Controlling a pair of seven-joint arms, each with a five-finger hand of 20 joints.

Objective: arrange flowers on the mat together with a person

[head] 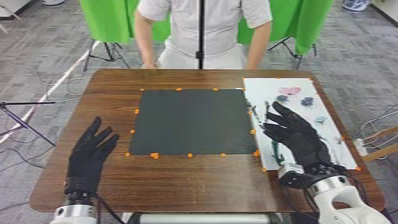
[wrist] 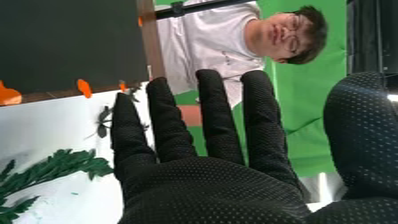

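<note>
In the head view my left hand [head: 91, 152] is over the table's left side, its fingers straight. My right hand [head: 298, 137] is above the white sheet [head: 333, 145], open and holding nothing. The dark mat [head: 191, 122] has no flowers on it. A pink flower [head: 290, 91] and small bluish flowers [head: 307, 101] lie on the sheet beyond my right hand; green stems lie at its left edge, partly hidden. In the right wrist view my right hand [wrist: 213, 187] has straight fingers, with leafy greenery [wrist: 53, 172] on the sheet beside it.
Orange tape pieces [head: 155, 155] edge the mat and the sheet. The brown wooden table [head: 178, 182] extends around them. A thin black pole stands at the table's far edge. Green screens [head: 107, 22] and stands are behind it.
</note>
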